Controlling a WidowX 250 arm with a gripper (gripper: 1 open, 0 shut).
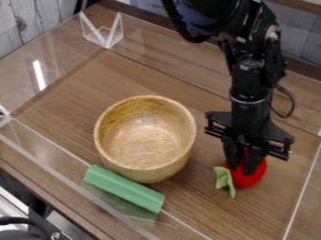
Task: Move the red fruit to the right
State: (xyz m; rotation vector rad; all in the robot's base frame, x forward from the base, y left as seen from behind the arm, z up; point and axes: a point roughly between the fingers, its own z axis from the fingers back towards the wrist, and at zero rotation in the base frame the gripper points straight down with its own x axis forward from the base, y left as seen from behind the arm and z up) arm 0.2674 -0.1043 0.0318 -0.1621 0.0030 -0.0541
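Where the table (94, 101) broadens toward the right of the view, the gripper (250, 152) points downward over the red fruit (251, 174), its black fingers overlapping the upper part of the fruit. Whether the jaws are clenched on the fruit or released around it cannot be told, since the fingertips merge with its dark upper edge. The fruit lies on the right-hand side of the table, to the right of the bowl (145, 138) and apart from it; its green leafy end (224, 182) faces left, toward the bowl. The bowl, round and wooden, stands upright near the middle of the lower half. Just below its lower left rim, the green block (124, 188) lies obliquely, running from upper left to lower right. A white wire-like object (104, 29) occupies the upper left, well apart from the fruit.
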